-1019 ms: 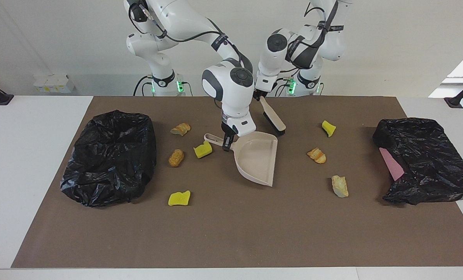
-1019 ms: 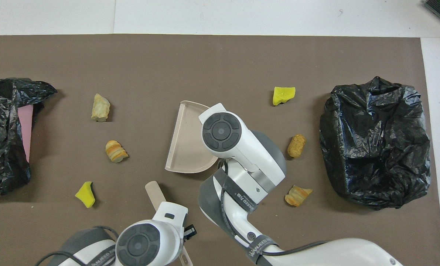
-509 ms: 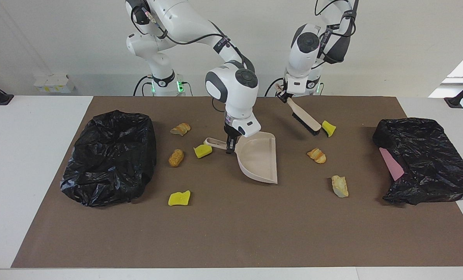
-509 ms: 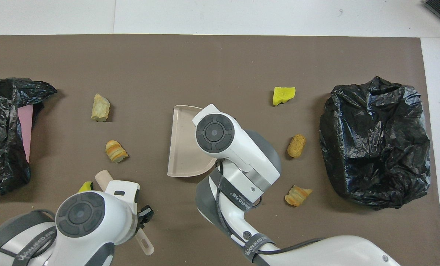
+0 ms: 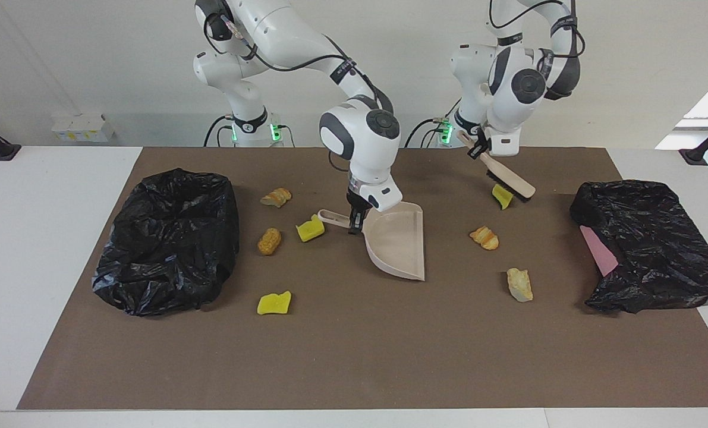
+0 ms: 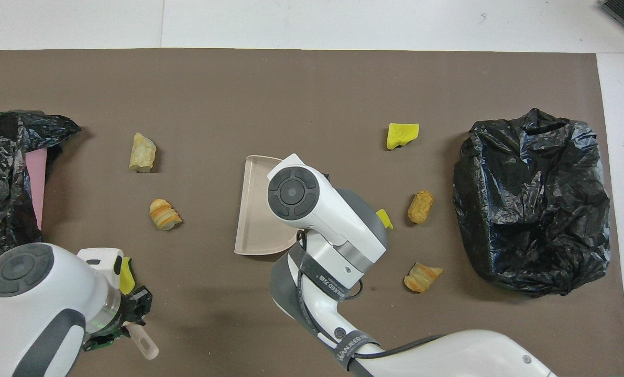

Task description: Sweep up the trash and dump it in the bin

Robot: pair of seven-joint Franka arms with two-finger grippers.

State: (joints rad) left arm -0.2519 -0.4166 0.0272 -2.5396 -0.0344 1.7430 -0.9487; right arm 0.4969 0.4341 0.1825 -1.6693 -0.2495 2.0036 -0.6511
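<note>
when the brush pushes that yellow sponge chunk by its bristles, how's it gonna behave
The sponge chunk is small next to the brush, so it probably weighs little and shifts at a light touch. Its wedge shape with flat faces suggests it will slide or tumble rather than roll. Being sponge, it may squash and spring off sideways.

white table (image 5: 44, 249), brown mat (image 5: 354, 356), two black bags (image 5: 169, 238), scattered trash (image 5: 274, 303), dustpan (image 5: 396, 244)

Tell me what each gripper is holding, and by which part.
Left gripper: beige plastic hand brush, by its handle. Right gripper: beige plastic dustpan, by its handle where it meets the pan.
</note>
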